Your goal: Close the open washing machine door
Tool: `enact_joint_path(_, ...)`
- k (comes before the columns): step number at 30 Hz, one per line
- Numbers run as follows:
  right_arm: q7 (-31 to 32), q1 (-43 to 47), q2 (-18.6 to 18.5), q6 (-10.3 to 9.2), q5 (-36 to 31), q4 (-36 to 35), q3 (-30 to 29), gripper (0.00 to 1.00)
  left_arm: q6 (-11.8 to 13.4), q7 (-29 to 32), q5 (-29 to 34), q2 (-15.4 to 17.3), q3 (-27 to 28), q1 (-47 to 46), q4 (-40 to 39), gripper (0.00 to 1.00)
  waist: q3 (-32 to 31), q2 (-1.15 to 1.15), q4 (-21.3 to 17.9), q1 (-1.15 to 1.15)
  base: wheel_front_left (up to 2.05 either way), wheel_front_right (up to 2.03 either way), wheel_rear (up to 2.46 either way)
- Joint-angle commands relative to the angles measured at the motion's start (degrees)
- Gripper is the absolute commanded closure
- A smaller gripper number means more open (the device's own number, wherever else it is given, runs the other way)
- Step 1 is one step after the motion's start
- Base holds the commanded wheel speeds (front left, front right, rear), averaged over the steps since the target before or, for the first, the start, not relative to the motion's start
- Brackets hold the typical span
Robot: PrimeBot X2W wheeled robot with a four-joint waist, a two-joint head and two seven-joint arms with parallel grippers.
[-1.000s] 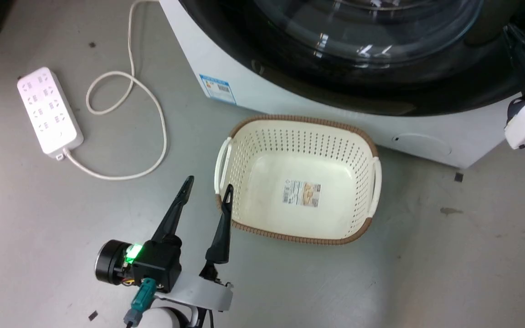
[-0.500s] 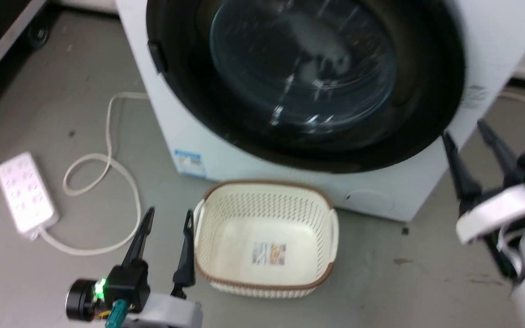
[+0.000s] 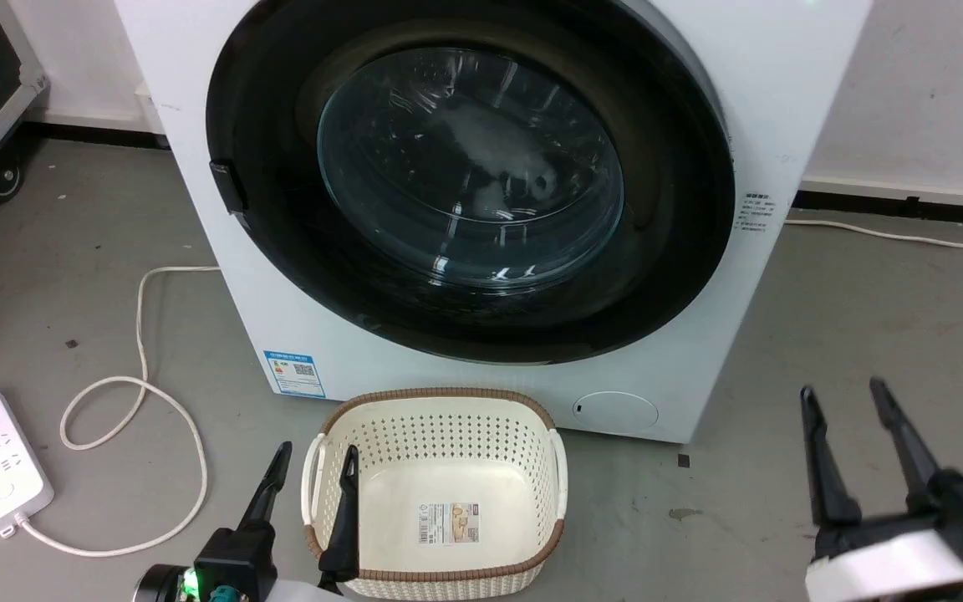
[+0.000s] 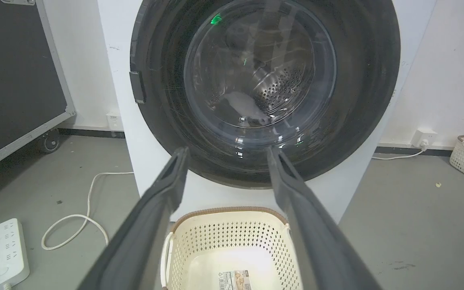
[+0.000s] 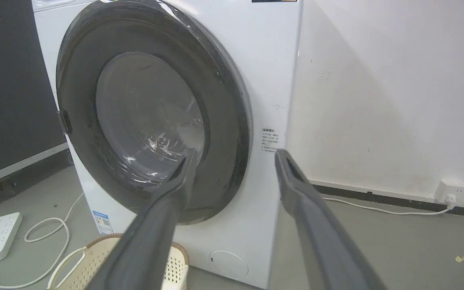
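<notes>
Head view: camera raised since a second ago; washing machine door [image 3: 469, 180] flush in washing machine [image 3: 782, 75] front; left gripper [image 3: 318, 450] and right gripper [image 3: 841, 389] low, withdrawn, jaws spread, empty. Left wrist view: door shut. Right wrist view: rim against front; task judged complete

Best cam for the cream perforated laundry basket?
Head view: the cream perforated laundry basket shows nearly whole, rim, handles and label included. Left wrist view crops its near half; right wrist view catches one corner at the bottom edge.
</notes>
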Motion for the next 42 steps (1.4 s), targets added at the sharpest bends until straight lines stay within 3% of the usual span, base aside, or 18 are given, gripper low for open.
enact_joint_path(1,-0.2,1.7,0.9,-0.04,-0.8,-1.1,-0.4,0.00,-0.2,-0.2,-0.1,0.2,0.0,0.7,0.3,0.00,-0.1,0.00,-0.1,0.01,0.00,0.00,0.00)
enact_joint_path(14,-0.2,5.6,2.8,-0.04,-4.1,-2.5,0.3,0.00,-1.9,-0.2,-0.8,0.0,-0.2,0.0,1.7,0.00,-0.3,0.00,0.2,0.01,0.00,0.00,0.00)
enact_joint_path(15,-0.2,5.6,2.8,-0.04,-4.0,-2.5,0.3,1.00,-2.0,-0.2,-0.8,0.0,-0.2,0.0,1.8,1.00,-0.3,0.00,0.2,0.01,0.00,0.00,0.00)
enact_joint_path(42,3.2,4.0,2.6,0.00,-4.5,-2.4,0.8,1.00,-1.1,3.3,0.7,-0.1,1.3,-0.5,0.2,1.00,-0.1,0.00,-0.3,0.01,0.00,0.00,0.00)
